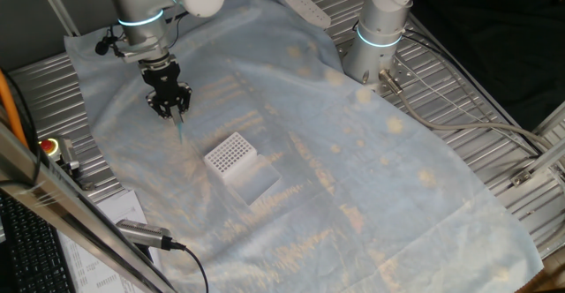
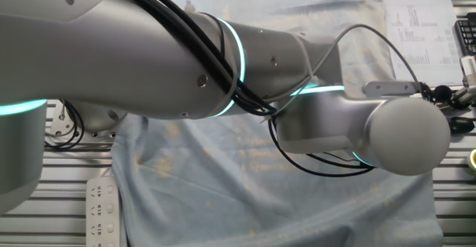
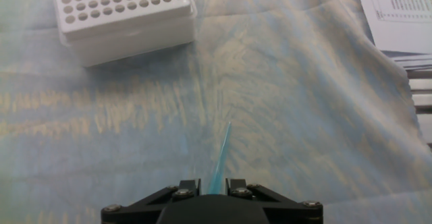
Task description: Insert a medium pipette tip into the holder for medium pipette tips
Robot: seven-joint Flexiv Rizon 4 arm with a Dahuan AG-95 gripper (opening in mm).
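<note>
Teal plastic is showing between the black fingers: the pincer (image 3: 214, 183) is pinching the medium pipette tip (image 3: 220, 158) by its wide end, so the narrow point is sticking out ahead of the fingers, free to enter a hole. In the one fixed view the pincer (image 1: 169, 106) is hanging above the pale blue cloth (image 1: 353, 152) covering the surface, with the tip (image 1: 179, 127) pointing down and slightly tilted, clear of the cloth.

The holder for medium pipette tips (image 1: 232, 159) is sitting on the cloth to the right of the pincer and nearer the camera, apart from it. In the hand view the holder (image 3: 125, 15) is lying at the far left, its grid of holes facing up and looking unfilled, which is leaving any hole available.

Judging from this, the carrying step is under way; the tip is needing to travel over the rack and come upright before descending. The other fixed view is blocked by the arm.
</note>
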